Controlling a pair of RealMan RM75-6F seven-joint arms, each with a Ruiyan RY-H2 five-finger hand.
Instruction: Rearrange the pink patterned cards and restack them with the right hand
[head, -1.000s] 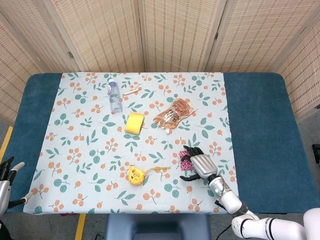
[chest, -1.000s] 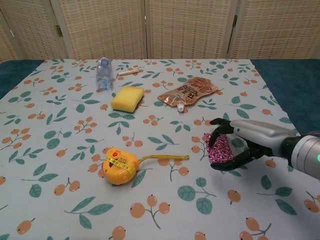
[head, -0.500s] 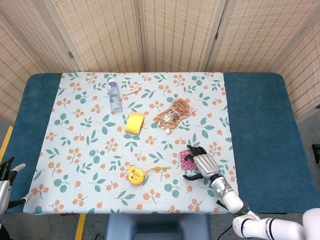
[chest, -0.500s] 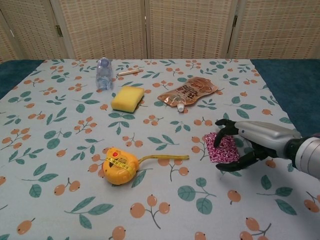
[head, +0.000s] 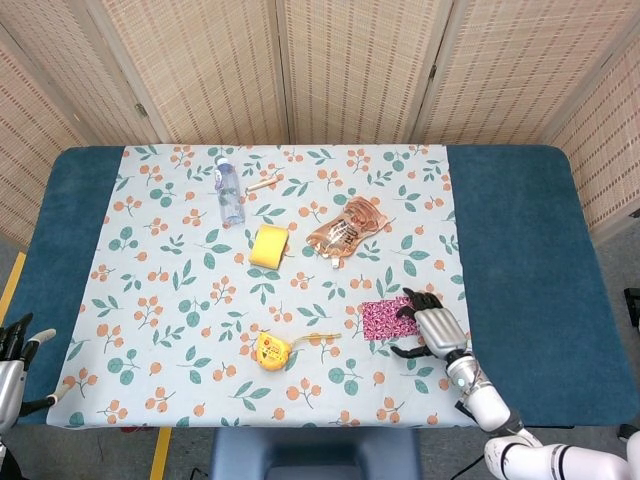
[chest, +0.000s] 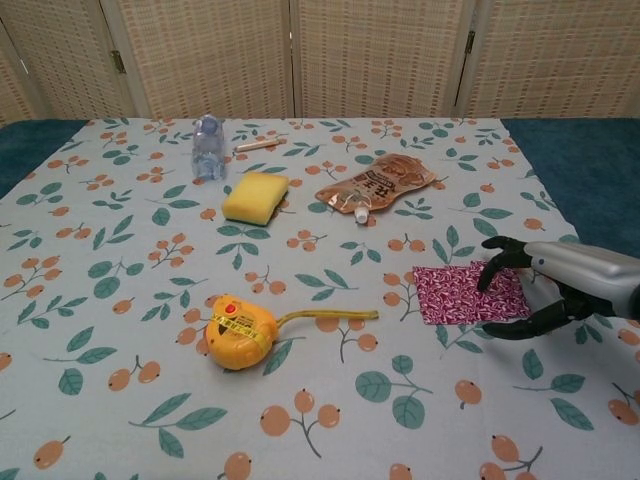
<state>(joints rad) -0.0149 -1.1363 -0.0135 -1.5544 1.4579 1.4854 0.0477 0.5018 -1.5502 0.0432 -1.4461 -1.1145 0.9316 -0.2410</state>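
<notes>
The pink patterned cards (chest: 462, 294) lie flat on the floral cloth, fanned into a strip running left to right; they also show in the head view as the cards (head: 382, 318). My right hand (chest: 545, 288) is at the strip's right end. Its fingertips (chest: 490, 274) curl down onto the cards and the thumb lies along their near edge, so it holds that end. In the head view the right hand (head: 432, 328) covers the right end of the cards. My left hand (head: 14, 358) hangs off the table's near left corner, fingers apart, holding nothing.
A yellow tape measure (chest: 238, 330) with its tape pulled out lies left of the cards. Further back are a yellow sponge (chest: 255, 197), an orange snack pouch (chest: 378, 185), a small water bottle (chest: 206, 145) and a wooden stick (chest: 260, 144). Blue table cover (head: 520, 250) flanks the cloth.
The right hand slid to the right across the cloth, and the compact pink stack it gripped is now spread into a long flat strip. The left hand stayed put.
</notes>
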